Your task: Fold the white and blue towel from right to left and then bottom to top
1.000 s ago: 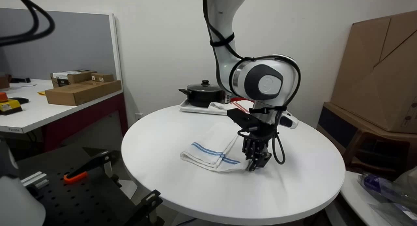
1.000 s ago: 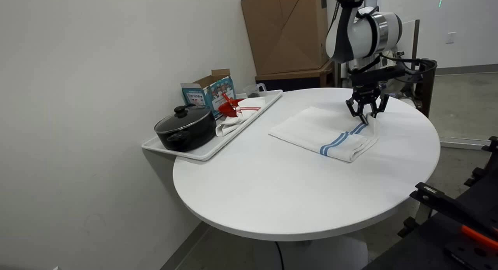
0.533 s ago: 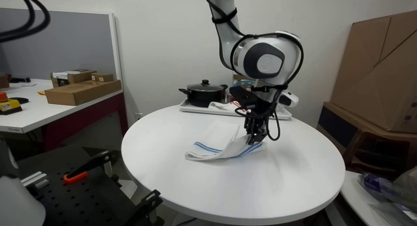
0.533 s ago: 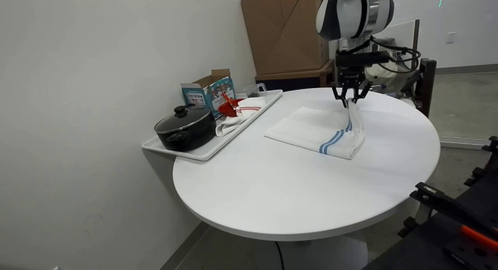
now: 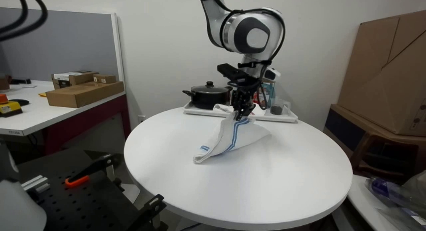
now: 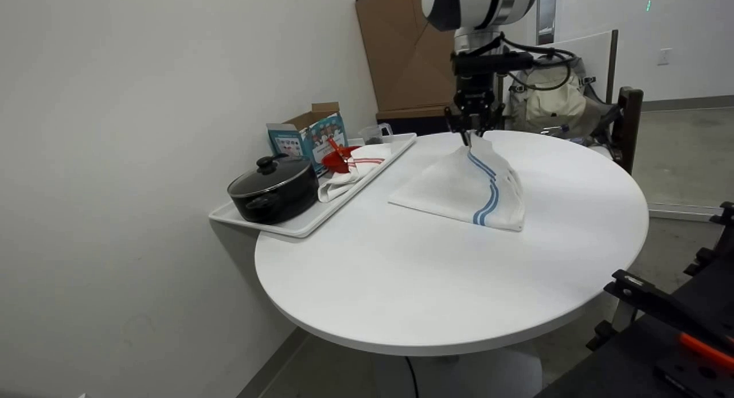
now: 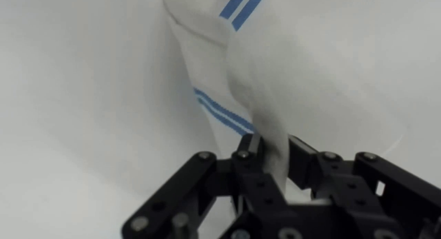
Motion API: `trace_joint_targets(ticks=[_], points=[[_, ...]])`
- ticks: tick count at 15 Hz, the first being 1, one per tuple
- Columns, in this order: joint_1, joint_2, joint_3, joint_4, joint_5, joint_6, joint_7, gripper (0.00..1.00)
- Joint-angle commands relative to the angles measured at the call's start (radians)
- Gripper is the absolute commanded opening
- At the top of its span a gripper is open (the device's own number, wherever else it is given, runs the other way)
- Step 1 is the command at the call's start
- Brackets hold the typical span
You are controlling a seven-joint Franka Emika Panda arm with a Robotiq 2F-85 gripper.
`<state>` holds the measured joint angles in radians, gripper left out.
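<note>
- The long white desk (image 5: 33, 117) with a dark red panel (image 5: 73, 129) below is carrying a small label (image 5: 14, 132) on its front edge, a short code too blurred to spell out.
- The brown cardboard carton (image 5: 83, 79) on this desk is showing a black-and-white label (image 5: 70, 75) in illegible print.
- The yellow box (image 5: 15, 108) with a red button (image 5: 3, 98) is wearing a pale label (image 5: 5, 109), too small for reading.
- The open-topped teal cardboard box (image 6: 312, 143) is displaying pale lettering (image 6: 329, 135) on its side, none of it resolving into words.
- The tall brown cardboard box (image 5: 382, 78) is bearing unreadable printed symbols (image 5: 415, 123) low on its right.
- The far white wall (image 6: 688, 19) is showing a tiny bright green mark (image 6: 648, 5), its shape not resolving.
</note>
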<state>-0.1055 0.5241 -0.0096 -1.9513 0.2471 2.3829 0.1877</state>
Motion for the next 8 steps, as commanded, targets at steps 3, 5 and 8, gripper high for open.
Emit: trace_joint_targets(ticks=[3, 5, 8], points=[[0.186, 0.022, 0.043, 0.009, -0.127, -0.111, 0.027, 0.08], [0.241, 0.045, 0.056, 0.014, -0.175, -0.157, 0.027, 0.08], [0.308, 0.079, 0.054, 0.025, -0.259, -0.243, 0.023, 0.08]])
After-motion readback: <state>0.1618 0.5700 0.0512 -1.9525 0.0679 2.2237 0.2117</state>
